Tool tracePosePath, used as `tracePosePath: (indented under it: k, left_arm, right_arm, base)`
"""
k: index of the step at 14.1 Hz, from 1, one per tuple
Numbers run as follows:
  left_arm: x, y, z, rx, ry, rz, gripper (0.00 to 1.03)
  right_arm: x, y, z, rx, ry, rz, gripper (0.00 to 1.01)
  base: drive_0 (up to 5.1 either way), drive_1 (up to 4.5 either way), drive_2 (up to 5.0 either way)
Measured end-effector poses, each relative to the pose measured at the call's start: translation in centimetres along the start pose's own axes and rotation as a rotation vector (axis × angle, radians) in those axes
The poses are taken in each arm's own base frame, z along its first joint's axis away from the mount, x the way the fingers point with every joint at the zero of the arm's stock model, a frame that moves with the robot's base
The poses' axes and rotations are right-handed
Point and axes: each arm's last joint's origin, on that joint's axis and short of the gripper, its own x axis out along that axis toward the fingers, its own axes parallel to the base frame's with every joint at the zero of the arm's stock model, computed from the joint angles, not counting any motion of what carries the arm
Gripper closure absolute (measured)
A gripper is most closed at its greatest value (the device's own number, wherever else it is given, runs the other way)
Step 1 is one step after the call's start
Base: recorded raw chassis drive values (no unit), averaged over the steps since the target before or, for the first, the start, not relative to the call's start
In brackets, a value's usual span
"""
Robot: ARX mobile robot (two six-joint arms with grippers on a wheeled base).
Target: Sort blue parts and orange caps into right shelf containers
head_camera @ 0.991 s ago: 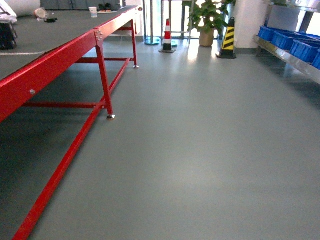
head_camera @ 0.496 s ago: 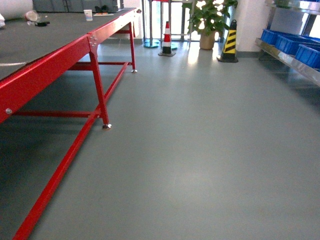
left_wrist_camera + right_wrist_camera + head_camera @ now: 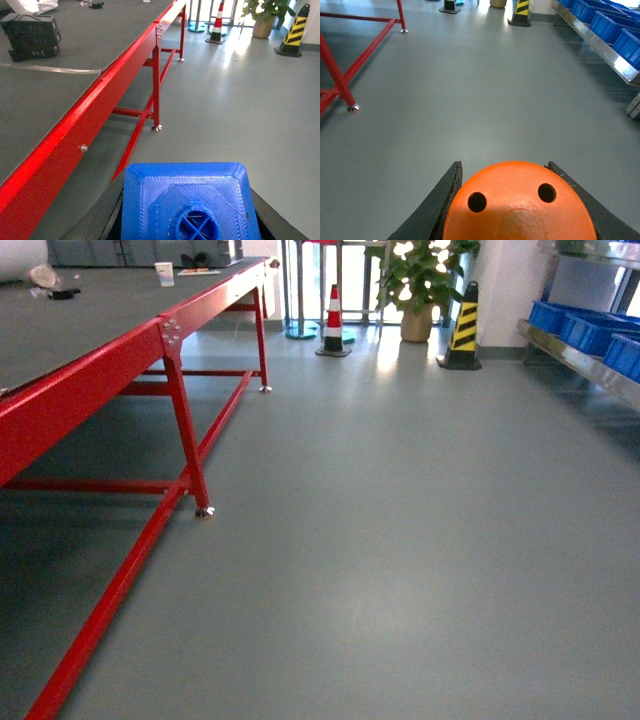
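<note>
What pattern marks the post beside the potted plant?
Yellow and black diagonal stripes on the post, clearest in the head view.

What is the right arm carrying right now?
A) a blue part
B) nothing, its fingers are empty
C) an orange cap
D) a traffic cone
C: in the right wrist view the orange cap, with two small holes in its flat top, sits between the dark fingers of the right gripper; the blue part is with the left gripper.
</note>
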Motion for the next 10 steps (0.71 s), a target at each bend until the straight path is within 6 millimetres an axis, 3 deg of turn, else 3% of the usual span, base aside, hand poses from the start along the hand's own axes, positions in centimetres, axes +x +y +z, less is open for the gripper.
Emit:
tracePosePath:
  k: [10]
  left_arm:
    - [0.0,0.0,0.02,0.0,-0.002,0.0,0.58]
  right_arm:
    - [0.0,0.0,0.0,0.0,0.0,0.0,0.58]
  base:
    - [0.1,4.38,-4.3]
